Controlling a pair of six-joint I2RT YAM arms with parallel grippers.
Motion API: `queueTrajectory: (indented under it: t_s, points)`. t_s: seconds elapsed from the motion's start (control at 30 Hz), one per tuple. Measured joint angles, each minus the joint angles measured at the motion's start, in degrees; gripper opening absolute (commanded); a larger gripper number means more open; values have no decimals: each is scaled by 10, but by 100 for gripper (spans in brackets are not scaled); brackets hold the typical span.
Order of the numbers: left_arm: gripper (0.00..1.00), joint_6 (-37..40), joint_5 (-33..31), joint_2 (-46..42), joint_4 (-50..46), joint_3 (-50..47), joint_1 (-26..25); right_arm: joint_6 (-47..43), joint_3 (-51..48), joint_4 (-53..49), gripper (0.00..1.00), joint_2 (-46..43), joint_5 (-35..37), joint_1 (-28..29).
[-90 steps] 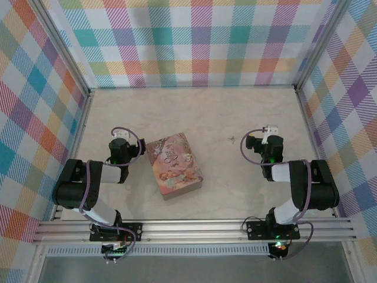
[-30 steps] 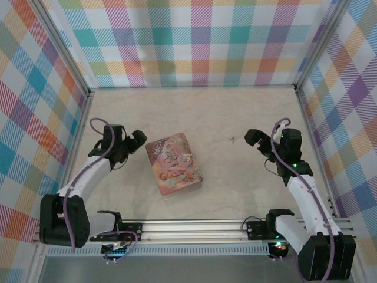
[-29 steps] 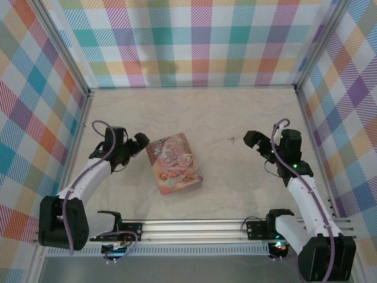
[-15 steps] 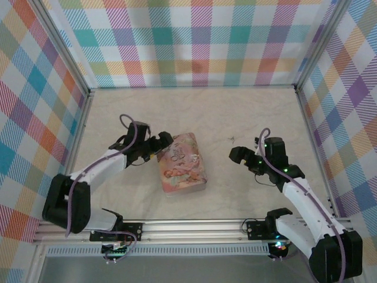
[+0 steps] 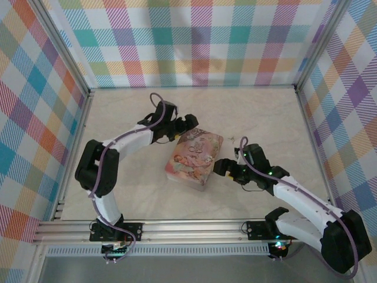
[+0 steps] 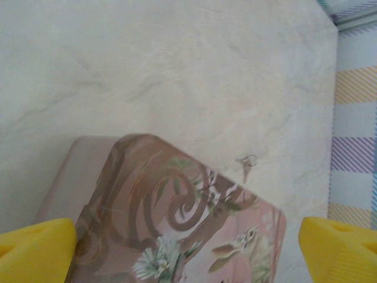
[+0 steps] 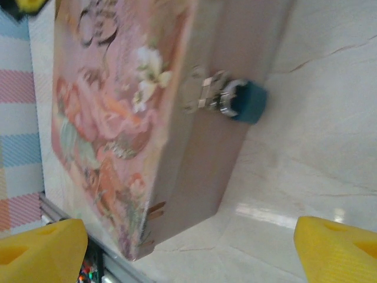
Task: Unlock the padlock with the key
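The pink picture tin [image 5: 195, 157] lies slanted in the middle of the table. A small padlock [image 7: 247, 101] with a teal body and silver shackle hangs on the latch of the tin's side wall [image 7: 235, 53]. The key [image 6: 247, 164] is a tiny dark sliver lying on the table just beyond the tin's far corner, also visible from above as the key [image 5: 231, 139]. My left gripper [image 5: 186, 126] is open at the tin's far left corner, its yellow fingertips [image 6: 35, 250] spread over the lid [image 6: 177, 224]. My right gripper [image 5: 227, 170] is open, facing the padlock side with nothing held.
Checked walls [image 5: 194, 41] enclose the marble tabletop [image 5: 129, 188] on three sides. An aluminium rail [image 5: 194, 227] runs along the near edge. Bare table lies behind the tin and to both sides of it.
Both arms have reached in from the sides. The left gripper has pushed the tin right and turned it. The right gripper has moved left and down to the tin's padlock side.
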Motion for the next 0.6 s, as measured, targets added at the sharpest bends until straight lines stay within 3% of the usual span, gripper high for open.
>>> queueTrajectory:
  t_s: [0.37,0.47,0.6]
  points:
    - [98,42,32,47,-69,104,-6,58,32,106,90,158,13,139]
    - [99,61,19,18,-107,91,2,62,59,129,90,198,18,160]
    - [100,79,-16,-85,-150,25,24,64,101,156,90,250,16,172]
